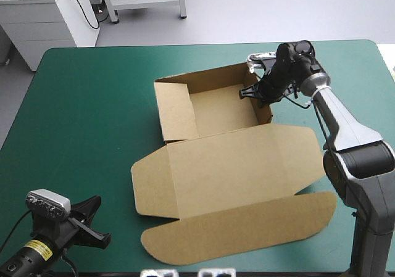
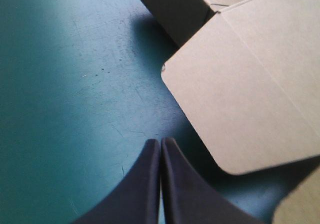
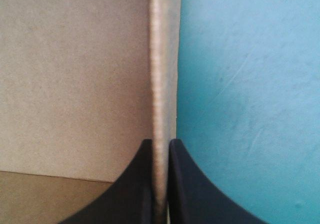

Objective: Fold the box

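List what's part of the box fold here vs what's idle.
In the job:
- box: tray walls up, lid flat
- right gripper: shut on the tray's right wall

Idle:
- left gripper: shut, holding nothing, apart from the box
- teal-green cover: just the surface

Non-task items: a white drawer cabinet, cables and a white metal stand at the back, plus the table and its teal-green cover. Both far corners are rounded. The cover is marked, with fine scratches and small dark specks in the left wrist view, and faint scuff lines in the right wrist view.
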{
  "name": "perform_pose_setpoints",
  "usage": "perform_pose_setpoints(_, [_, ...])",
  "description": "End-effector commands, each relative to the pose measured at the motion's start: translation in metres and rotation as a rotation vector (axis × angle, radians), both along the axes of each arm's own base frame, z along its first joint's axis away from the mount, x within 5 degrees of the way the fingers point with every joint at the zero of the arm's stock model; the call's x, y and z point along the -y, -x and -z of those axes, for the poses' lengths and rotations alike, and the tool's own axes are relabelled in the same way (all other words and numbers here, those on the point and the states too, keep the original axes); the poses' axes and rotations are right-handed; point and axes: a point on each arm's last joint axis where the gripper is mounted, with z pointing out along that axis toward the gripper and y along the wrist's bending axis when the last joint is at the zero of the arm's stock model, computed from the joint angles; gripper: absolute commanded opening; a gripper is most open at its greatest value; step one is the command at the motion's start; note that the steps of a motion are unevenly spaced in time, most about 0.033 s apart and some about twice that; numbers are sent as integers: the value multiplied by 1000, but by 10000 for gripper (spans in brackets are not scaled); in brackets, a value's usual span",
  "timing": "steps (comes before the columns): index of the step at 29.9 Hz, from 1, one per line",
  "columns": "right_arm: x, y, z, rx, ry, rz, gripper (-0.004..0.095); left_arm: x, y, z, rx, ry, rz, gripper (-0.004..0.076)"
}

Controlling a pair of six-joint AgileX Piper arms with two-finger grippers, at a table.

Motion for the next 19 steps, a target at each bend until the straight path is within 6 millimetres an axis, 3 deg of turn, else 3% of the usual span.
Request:
perform_pose_setpoints(1, [25, 6, -73, 202, -60, 53, -18, 1, -3, -14, 86, 52, -6, -8])
perform_pose_setpoints(5, [63, 8, -120, 358, -67, 136, -18, 1, -3, -14, 78, 51, -6, -8])
perform_pose_setpoints(9, [118, 11, -146, 465, 7, 260, -18, 1, -3, -13, 76, 50, -6, -8])
perform_pose_setpoints(14, [177, 16, -146, 465, 32, 423, -18, 1, -3, -13, 81, 43, -8, -8])
perform_pose_setpoints(19, [222, 12, -128, 419, 81, 521, -18, 1, -3, -13, 80, 45, -8, -8])
